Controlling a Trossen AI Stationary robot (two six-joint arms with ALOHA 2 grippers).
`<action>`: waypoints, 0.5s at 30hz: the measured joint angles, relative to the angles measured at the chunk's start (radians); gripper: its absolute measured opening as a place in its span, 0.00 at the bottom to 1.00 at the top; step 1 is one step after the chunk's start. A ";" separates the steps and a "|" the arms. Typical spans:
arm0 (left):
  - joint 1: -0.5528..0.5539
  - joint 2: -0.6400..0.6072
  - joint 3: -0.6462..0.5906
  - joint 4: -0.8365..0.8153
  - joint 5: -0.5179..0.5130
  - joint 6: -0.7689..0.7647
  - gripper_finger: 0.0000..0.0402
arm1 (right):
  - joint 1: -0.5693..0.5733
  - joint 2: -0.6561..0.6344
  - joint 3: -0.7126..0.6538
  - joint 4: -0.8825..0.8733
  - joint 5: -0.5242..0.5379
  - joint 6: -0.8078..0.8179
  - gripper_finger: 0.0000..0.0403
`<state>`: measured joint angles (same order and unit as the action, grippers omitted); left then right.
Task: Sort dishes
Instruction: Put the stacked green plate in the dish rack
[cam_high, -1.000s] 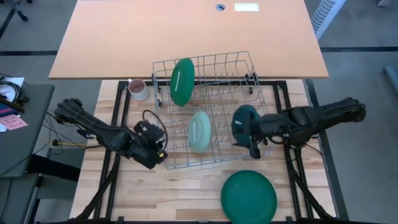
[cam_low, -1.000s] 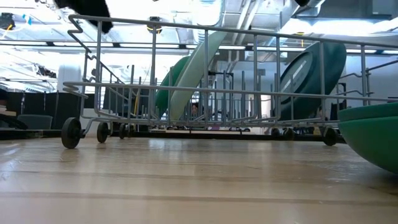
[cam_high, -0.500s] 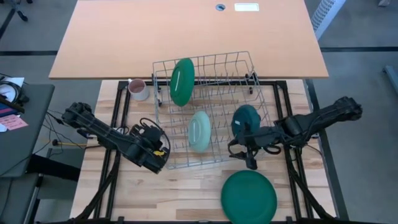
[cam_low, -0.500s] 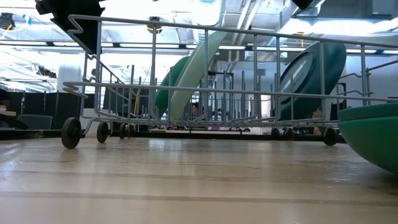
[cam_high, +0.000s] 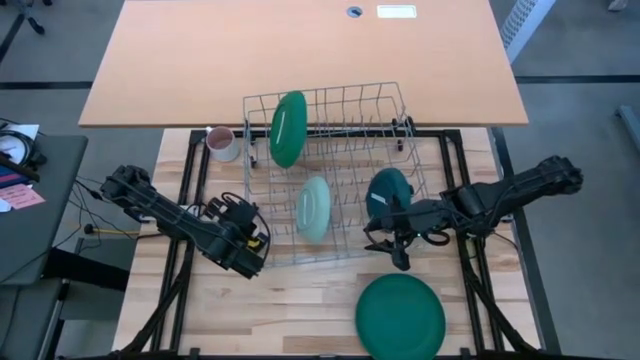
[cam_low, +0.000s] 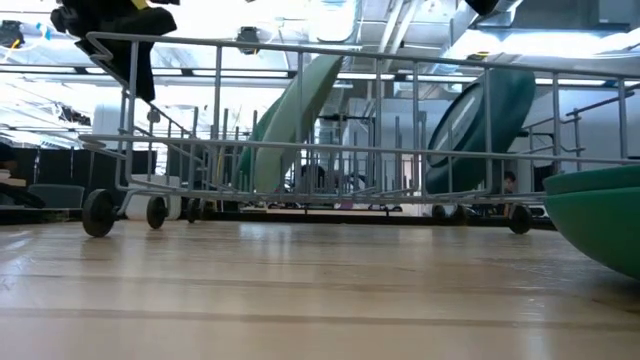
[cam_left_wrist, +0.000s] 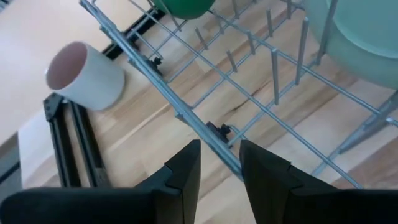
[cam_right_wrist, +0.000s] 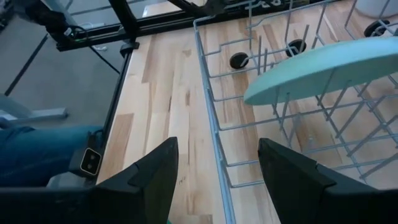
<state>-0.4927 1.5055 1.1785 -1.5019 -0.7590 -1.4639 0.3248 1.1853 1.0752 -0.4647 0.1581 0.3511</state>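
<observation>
The left gripper (cam_left_wrist: 219, 163) is seen clamped on the rim wire of the dish rack (cam_high: 330, 100) at its near left corner. The right gripper (cam_high: 385, 240), jaws wide and empty, is held nearest the upright dark teal plate (cam_high: 400, 316), which stands inside the rack's right side.

Bare table (cam_high: 300, 300) lies open in front of the rack (cam_high: 350, 255). Upright plates (cam_high: 313, 208) and wire tines crowd the rack's inside. A flat green plate (cam_high: 400, 315) blocks the table's right front corner.
</observation>
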 joint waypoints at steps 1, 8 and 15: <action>0.000 0.001 0.000 -0.001 -0.006 0.000 0.25 | 0.000 0.000 0.000 0.001 0.000 0.000 0.57; 0.002 0.002 -0.004 -0.084 -0.065 -0.006 0.20 | -0.007 0.000 0.000 0.001 0.000 -0.007 0.57; 0.038 -0.007 -0.004 -0.074 -0.124 0.089 0.15 | -0.020 0.000 0.000 0.002 0.000 -0.095 0.57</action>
<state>-0.4543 1.4986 1.1744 -1.5761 -0.8835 -1.3749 0.3053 1.1854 1.0756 -0.4625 0.1578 0.2561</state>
